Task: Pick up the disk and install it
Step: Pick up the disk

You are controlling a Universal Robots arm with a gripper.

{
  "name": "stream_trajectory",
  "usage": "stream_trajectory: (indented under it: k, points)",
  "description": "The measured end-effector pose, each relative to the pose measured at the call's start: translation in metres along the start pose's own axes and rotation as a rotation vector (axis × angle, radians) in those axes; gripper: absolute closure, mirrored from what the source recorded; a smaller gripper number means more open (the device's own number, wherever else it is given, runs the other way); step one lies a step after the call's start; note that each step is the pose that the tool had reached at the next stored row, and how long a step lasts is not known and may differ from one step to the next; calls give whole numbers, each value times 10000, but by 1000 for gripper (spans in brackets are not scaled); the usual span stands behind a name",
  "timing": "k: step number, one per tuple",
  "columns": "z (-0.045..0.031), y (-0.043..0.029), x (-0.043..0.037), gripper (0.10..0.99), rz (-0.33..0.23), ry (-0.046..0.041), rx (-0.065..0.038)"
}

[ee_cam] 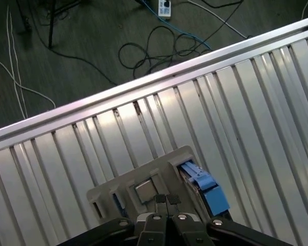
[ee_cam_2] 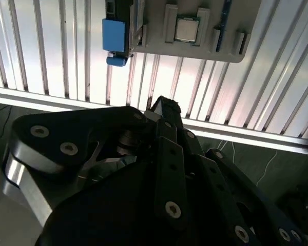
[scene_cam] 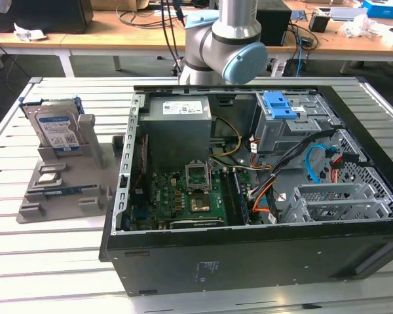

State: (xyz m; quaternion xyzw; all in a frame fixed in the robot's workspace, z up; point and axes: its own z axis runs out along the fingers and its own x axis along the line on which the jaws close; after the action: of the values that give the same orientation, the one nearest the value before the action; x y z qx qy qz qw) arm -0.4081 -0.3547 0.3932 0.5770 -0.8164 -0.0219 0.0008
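Wooden desks (scene_cam: pixel 85 39) stand behind a slatted table (scene_cam: pixel 52 261); cables (ee_cam: pixel 143 48) cross dark floor (ee_cam: pixel 77 61).

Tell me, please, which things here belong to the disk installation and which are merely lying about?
Job in hand: disk standing in the grey holder; open computer case; pincer, shut, empty.
Lying about: processor chip on the holder; grey power supply box; floor cables; desk clutter.

A ribbed metal table (ee_cam: pixel 256 102) is seen from above, with a dark floor (ee_cam: pixel 66 61) and loose cables (ee_cam: pixel 149 46) beyond its edge. A grey holder (ee_cam: pixel 143 174) is set on it, in which the disk (ee_cam: pixel 204 188), blue-framed, is stood on edge near a square silver chip (ee_cam: pixel 145 190). The gripper (ee_cam: pixel 167 201) is seen over the holder, closed with no gap
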Motion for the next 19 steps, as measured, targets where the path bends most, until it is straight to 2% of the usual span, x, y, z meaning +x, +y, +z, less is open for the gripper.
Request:
stream_trajectory:
  k: [19]
  points:
    - [0, 0, 0, 980, -2287, 84, -55]
